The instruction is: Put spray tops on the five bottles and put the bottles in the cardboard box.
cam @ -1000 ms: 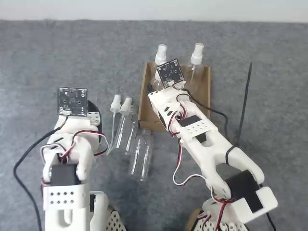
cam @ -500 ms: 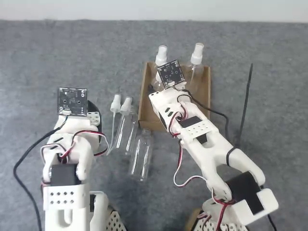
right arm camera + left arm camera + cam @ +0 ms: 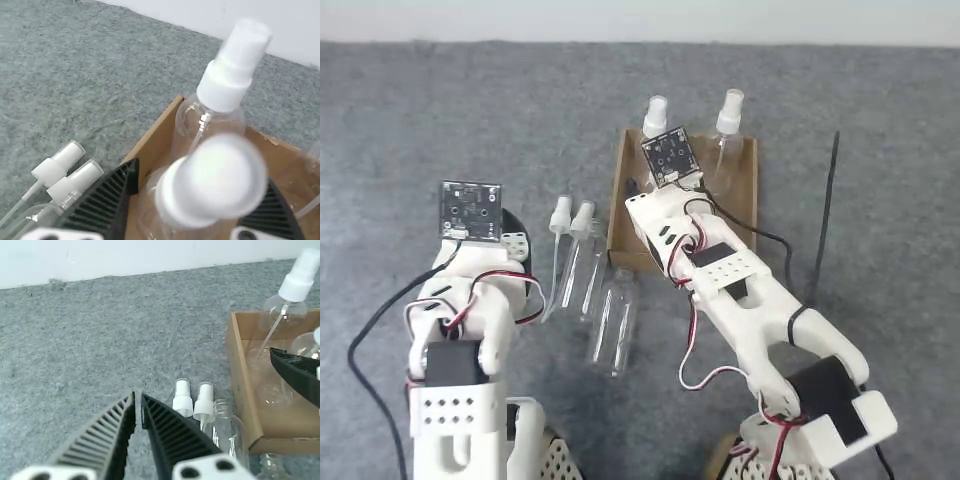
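Right gripper [image 3: 192,207] releases a 3rd capped bottle [image 3: 212,175] inside the cardboard box [image 3: 156,134]; 2 spray tops [image 3: 561,214] lie beside it; left gripper [image 3: 138,410] clenched, empty.

Three capped bottles [image 3: 220,95] standing in the cardboard box [image 3: 753,190] near the counter's [image 3: 470,110] far edge; two spray tops [image 3: 561,215] and uncapped bottles [image 3: 615,320] lie beside it.
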`<state>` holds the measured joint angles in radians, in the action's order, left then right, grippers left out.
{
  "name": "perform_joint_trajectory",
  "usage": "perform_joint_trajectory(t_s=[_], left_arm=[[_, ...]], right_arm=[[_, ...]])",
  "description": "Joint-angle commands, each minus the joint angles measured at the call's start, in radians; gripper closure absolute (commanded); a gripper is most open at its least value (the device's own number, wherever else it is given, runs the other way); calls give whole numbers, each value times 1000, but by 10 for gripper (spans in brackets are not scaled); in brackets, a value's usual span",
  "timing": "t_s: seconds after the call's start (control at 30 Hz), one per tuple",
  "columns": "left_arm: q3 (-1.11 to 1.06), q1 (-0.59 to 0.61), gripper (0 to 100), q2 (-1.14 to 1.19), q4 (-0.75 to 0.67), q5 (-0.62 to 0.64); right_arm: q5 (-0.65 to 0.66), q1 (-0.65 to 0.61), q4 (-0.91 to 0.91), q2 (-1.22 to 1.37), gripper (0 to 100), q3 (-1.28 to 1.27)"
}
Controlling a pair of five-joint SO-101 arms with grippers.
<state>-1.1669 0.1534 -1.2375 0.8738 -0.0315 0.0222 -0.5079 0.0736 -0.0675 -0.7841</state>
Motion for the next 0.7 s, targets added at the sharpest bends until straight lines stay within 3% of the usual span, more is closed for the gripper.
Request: perform_joint_trajectory(t_s=[0.0, 0.5, 0.67], left_arm=[[54, 5, 990, 3, -26, 8], [54, 5, 990, 3, -25, 8], [53, 5, 990, 5, -26, 8]], right_arm=[[14, -1, 1, -70, 718, 14], [15, -2, -99, -73, 719, 178], [15, -2, -197, -188, 719, 192]])
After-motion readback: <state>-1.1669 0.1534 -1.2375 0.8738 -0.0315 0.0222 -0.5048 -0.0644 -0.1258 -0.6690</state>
